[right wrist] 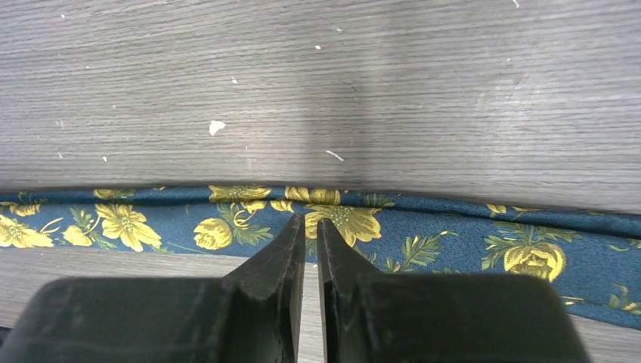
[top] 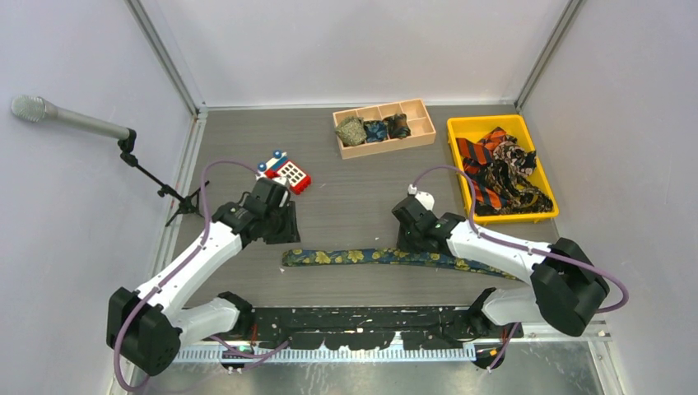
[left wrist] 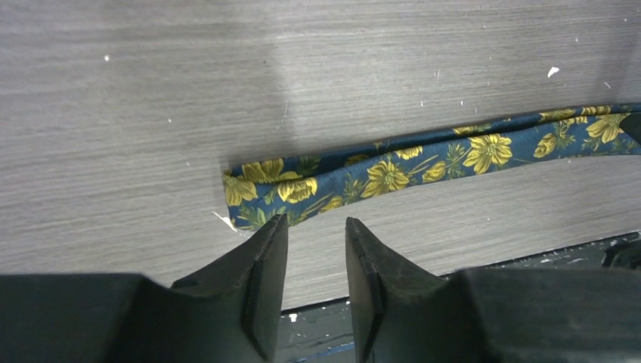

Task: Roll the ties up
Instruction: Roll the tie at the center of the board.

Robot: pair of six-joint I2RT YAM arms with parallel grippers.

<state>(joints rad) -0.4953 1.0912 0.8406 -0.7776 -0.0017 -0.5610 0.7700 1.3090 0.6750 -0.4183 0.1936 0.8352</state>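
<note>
Navy necktie with yellow-gold flowers (top: 370,257) lies stretched flat along the grey wood-grain bench (top: 346,206) between the two arms, uncoiled, so the step in hand looks like the start of its roll. The left claw (left wrist: 316,223) hangs open just beside the tie's left end, not touching it. The right claw (right wrist: 311,223) has its jaws drawn almost together over the tie's near edge at mid-length, with nothing visibly pinched. Next, I judge, the left claw must catch that end and turn it over while the right steadies the cloth. Three small rolled coils (top: 376,130) sit in the compartmented wooden tray (top: 422,125), and loose striped ties (top: 498,169) fill the yellow plastic bin (top: 490,123). No writing is legible.
</note>
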